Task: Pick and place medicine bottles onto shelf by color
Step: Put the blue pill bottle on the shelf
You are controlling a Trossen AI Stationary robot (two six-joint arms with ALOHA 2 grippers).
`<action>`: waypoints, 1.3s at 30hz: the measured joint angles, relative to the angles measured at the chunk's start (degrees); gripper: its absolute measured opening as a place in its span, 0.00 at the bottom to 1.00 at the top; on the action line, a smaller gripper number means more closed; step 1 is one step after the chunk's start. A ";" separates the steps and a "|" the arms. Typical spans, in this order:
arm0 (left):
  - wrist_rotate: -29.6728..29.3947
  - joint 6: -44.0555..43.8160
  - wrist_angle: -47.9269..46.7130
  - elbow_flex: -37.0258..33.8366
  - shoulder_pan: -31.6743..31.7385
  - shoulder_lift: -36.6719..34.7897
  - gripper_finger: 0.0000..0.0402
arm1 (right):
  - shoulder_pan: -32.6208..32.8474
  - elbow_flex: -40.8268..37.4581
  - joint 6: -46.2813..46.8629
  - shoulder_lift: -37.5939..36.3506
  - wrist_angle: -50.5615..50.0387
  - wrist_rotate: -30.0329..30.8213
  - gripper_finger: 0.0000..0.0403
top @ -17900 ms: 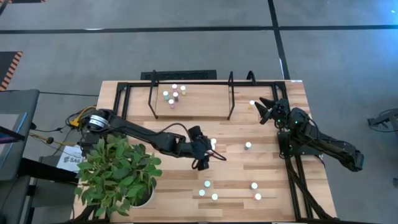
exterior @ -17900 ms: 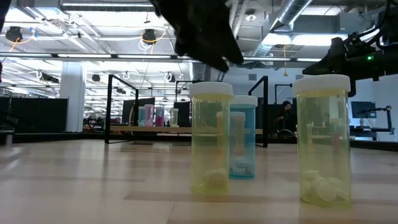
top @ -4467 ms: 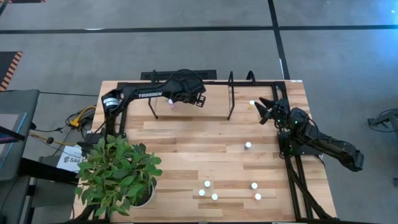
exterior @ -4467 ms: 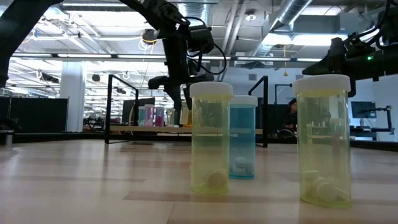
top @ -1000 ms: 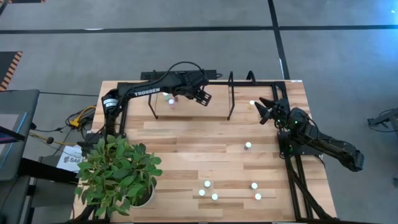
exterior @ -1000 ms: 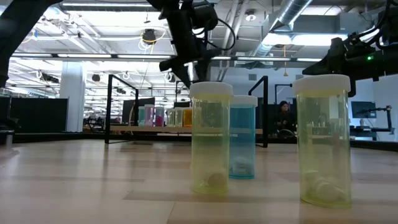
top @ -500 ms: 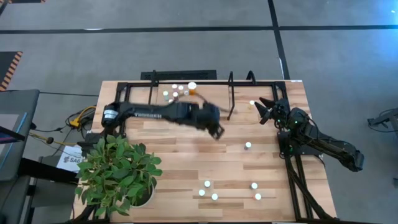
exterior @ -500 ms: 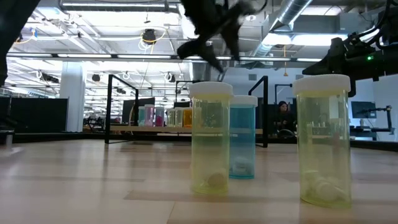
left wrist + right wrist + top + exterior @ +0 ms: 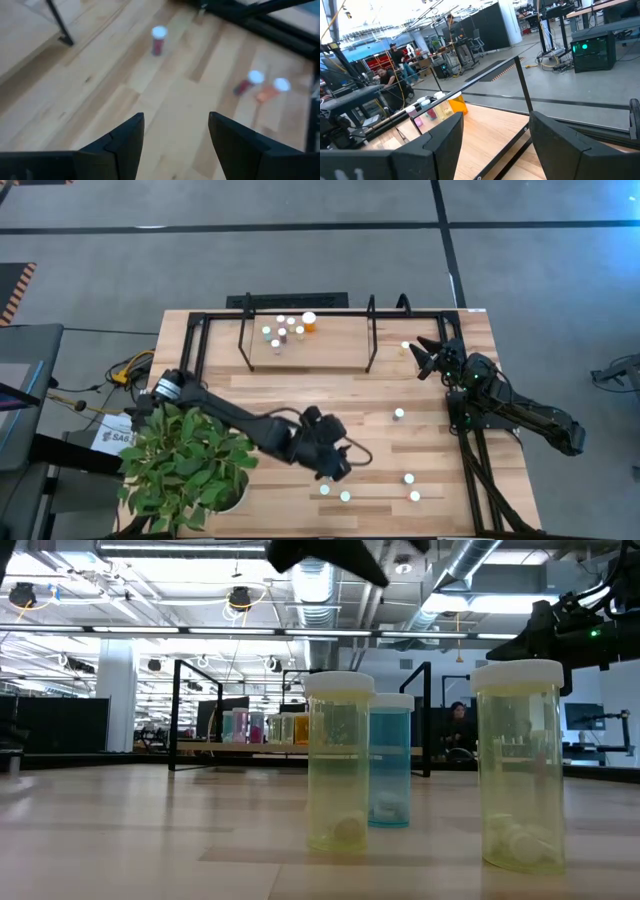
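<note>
My left gripper [image 9: 338,468] hangs open and empty over the near middle of the table, just above a cluster of loose medicine bottles [image 9: 323,489]. In the left wrist view my left gripper [image 9: 175,130] has bare wood between its fingers, with a reddish bottle [image 9: 158,39] and two more bottles [image 9: 272,90] standing farther off. The shelf [image 9: 330,350] runs along the far edge and carries several bottles [image 9: 283,333], among them a larger orange one [image 9: 309,321]. My right gripper [image 9: 430,356] waits open at the shelf's right end. The low view shows yellow bottles [image 9: 338,760] and a teal one [image 9: 388,760] upright on the table.
A potted plant [image 9: 190,455] fills the near left corner beside my left arm. Single bottles stand at the right [image 9: 399,414] and near right [image 9: 411,487]. Black frame bars [image 9: 470,470] run along the right edge. Bare wood lies between the shelf and the loose bottles.
My left gripper has swung in one fast sweep from over the shelf at the far edge toward the near edge, and now hangs over the loose bottles. It carries nothing. The orange bottle that the arm had covered now shows standing on the shelf.
</note>
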 joint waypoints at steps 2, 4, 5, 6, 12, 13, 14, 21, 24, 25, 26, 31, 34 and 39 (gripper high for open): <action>-2.07 0.04 2.86 -1.83 -1.43 -0.02 0.52 | -0.01 0.00 0.01 -0.01 0.00 0.01 0.62; -3.03 0.45 5.94 -3.84 -2.22 0.02 0.52 | -0.02 0.00 0.02 0.00 0.02 0.02 0.62; -2.91 0.74 8.29 -5.14 -2.42 0.01 0.52 | -0.01 0.00 0.01 -0.01 0.00 0.00 0.62; -2.23 0.98 10.71 -6.55 -2.46 0.00 0.52 | -0.02 0.00 0.02 0.00 0.00 0.00 0.62; 4.88 0.36 11.56 -9.20 -1.69 0.06 0.52 | 0.00 0.00 0.02 -0.01 0.01 0.00 0.62; 7.25 0.16 10.38 -9.23 -1.20 0.06 0.52 | 0.00 0.00 0.01 -0.02 0.00 0.01 0.62; 9.89 -0.15 9.28 -9.31 -0.62 0.06 0.52 | 0.00 0.00 0.02 -0.02 0.00 0.02 0.62; 25.81 -3.24 7.57 -9.35 2.58 0.06 0.52 | -0.02 0.00 0.00 -0.01 0.00 0.02 0.62; 26.52 -3.25 6.89 -9.35 2.65 0.06 0.52 | -0.02 0.00 0.00 -0.01 0.02 0.00 0.62; 26.54 -3.27 6.32 -9.35 2.53 0.06 0.52 | -0.02 0.00 0.01 0.00 0.00 0.00 0.62; 26.51 -3.38 6.03 -9.35 2.37 0.06 0.52 | -0.01 0.00 0.02 0.00 0.00 0.00 0.62; 22.81 -3.80 6.47 -10.21 1.23 0.06 0.52 | 0.00 0.00 0.01 0.00 0.00 0.00 0.62; 20.82 -3.71 7.34 -10.88 0.48 0.06 0.52 | -0.01 0.00 0.02 0.00 0.01 0.00 0.62; 19.25 -3.50 8.85 -10.88 -0.04 0.06 0.55 | -0.02 0.00 0.00 0.00 0.01 0.00 0.62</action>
